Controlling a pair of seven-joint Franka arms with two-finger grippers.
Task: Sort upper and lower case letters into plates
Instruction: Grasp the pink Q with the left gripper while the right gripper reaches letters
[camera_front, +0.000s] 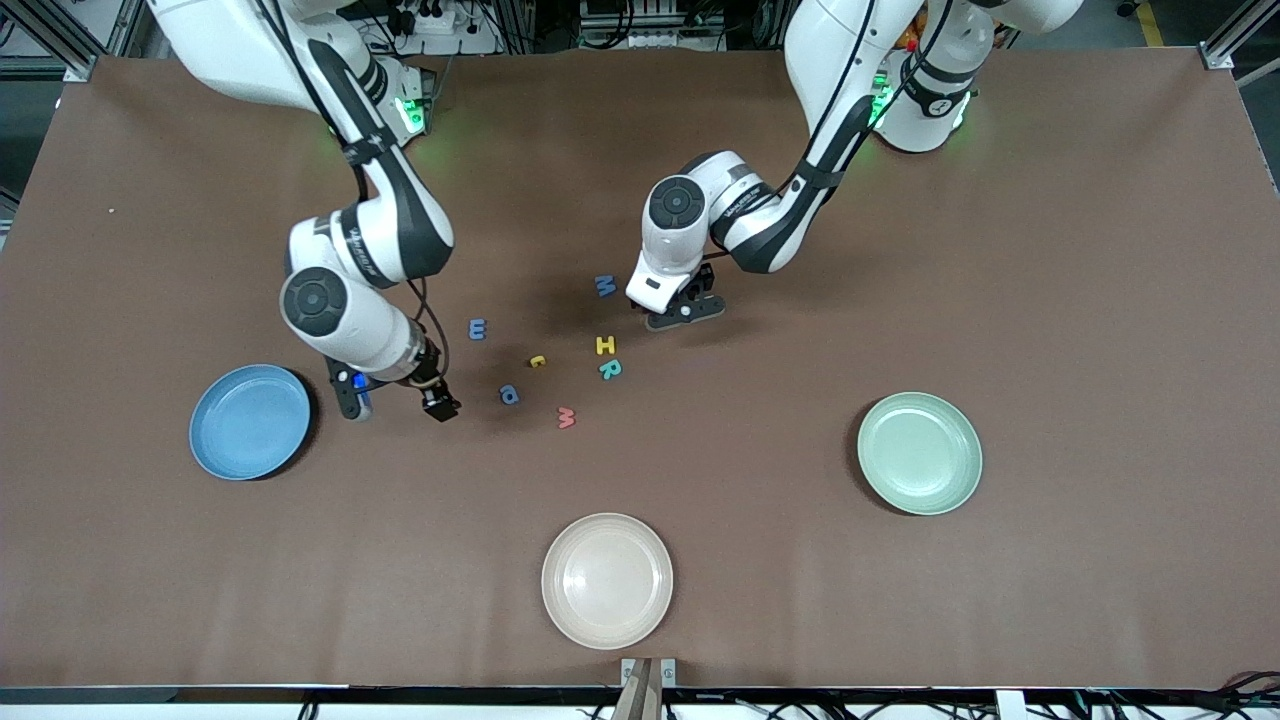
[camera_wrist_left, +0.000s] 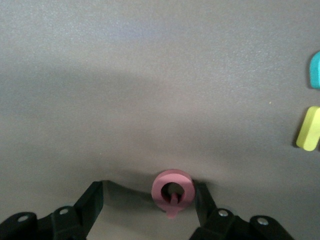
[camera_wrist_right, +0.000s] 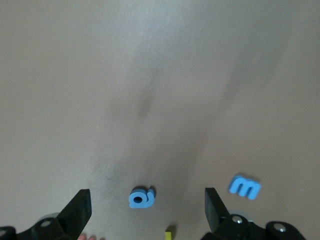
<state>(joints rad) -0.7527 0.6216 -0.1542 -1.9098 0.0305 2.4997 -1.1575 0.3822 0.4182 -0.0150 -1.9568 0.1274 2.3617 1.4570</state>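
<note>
Where the sky-blue round plastic plate (camera_front: 250, 421) lies toward the right arm's end from the flat yellow foam letter H (camera_front: 605, 346), the right gripper (camera_front: 395, 400) hangs beside that plate, spread wide and grasping nothing. Small blue foam letters (camera_front: 509, 396) lie near the H. Just beside the H, the left gripper (camera_front: 685, 310) sits low, released, its jaws astride a pink ring-shaped foam letter (camera_wrist_left: 172, 192). The pale mint round plastic plate (camera_front: 919, 453) lies toward the left arm's end from the H.

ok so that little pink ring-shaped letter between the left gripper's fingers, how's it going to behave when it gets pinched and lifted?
The pink letter looks like thin foam, so probably very light and a bit squashy. It lies flat, so it shouldn't roll. Being tiny, it could slip sideways from the left gripper.
</note>
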